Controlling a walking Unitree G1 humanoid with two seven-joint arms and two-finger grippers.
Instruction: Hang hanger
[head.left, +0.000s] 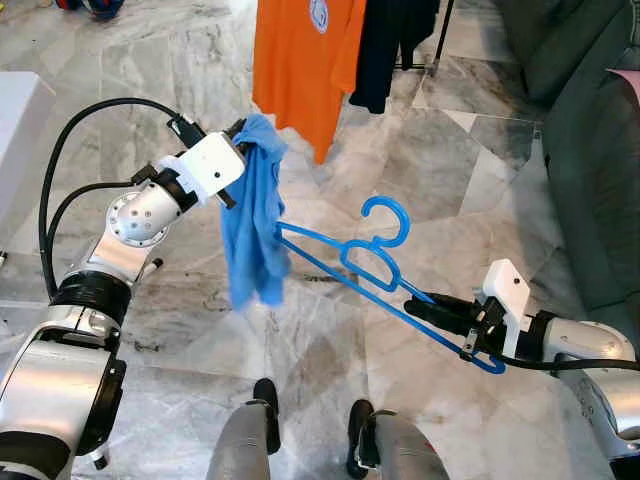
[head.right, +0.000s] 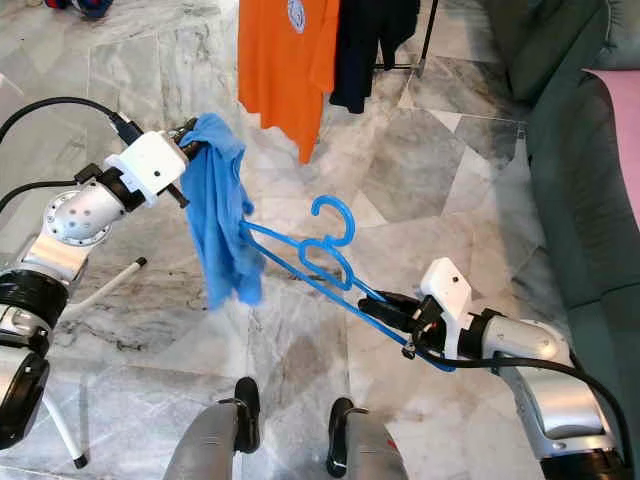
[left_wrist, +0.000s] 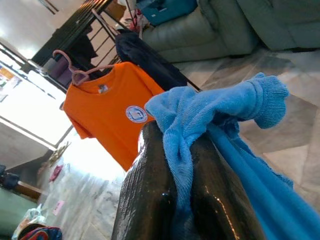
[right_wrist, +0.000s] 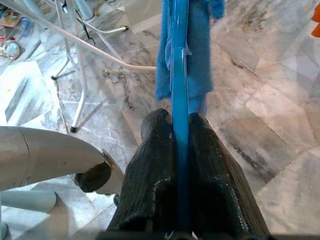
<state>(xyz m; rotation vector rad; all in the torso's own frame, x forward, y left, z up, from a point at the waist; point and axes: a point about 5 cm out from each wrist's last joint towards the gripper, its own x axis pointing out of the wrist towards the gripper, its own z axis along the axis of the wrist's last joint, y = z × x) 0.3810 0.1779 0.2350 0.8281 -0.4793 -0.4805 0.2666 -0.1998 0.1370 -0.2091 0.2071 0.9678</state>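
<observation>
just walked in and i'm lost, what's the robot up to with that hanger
The right gripper is shut on one end of a blue hanger, holding it out above the marble floor. The left gripper is shut on a blue cloth that droops beside the hanger's far end. An orange shirt hangs on a rack beyond; the hanger isn't hung yet.

An orange shirt (head.left: 303, 62) hangs beside a dark garment (head.left: 392, 45), perhaps a shirt, over marble floor (head.left: 170, 70).

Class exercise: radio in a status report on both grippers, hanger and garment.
Left gripper shut on blue garment. Right gripper shut on blue hanger, one end at garment's edge. Orange shirt hangs ahead.
</observation>
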